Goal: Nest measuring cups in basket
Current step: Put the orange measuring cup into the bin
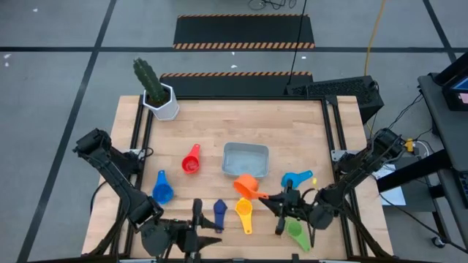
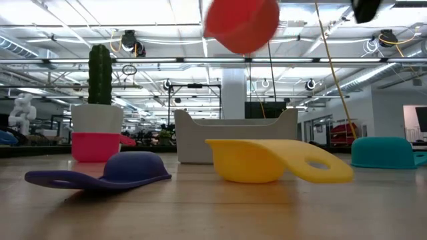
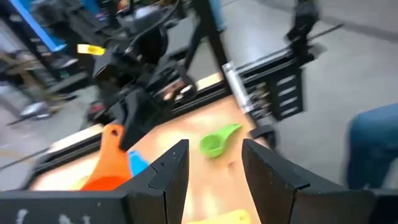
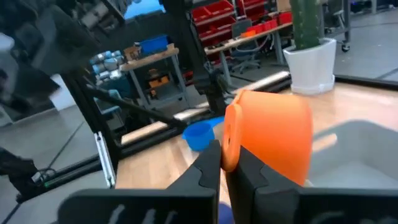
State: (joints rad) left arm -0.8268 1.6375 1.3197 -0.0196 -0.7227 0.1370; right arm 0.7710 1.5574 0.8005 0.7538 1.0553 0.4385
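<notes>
The right gripper (image 4: 227, 163), clamped on the handle of the round-bowled orange plastic measuring cup (image 4: 273, 134) just short of the shallow pale grey-blue plastic basket (image 1: 246, 159), should probably lift its bowl over the near rim before releasing; beyond lies open room, while the left gripper (image 3: 214, 165) waits open.

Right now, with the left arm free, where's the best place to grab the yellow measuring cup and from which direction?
Probably by its flat handle, coming straight down from above. In the high view the yellow measuring cup lies with its bowl toward the basket and its handle toward the table's near edge. The navy cup lies close beside it, so clearance is tight.
</notes>
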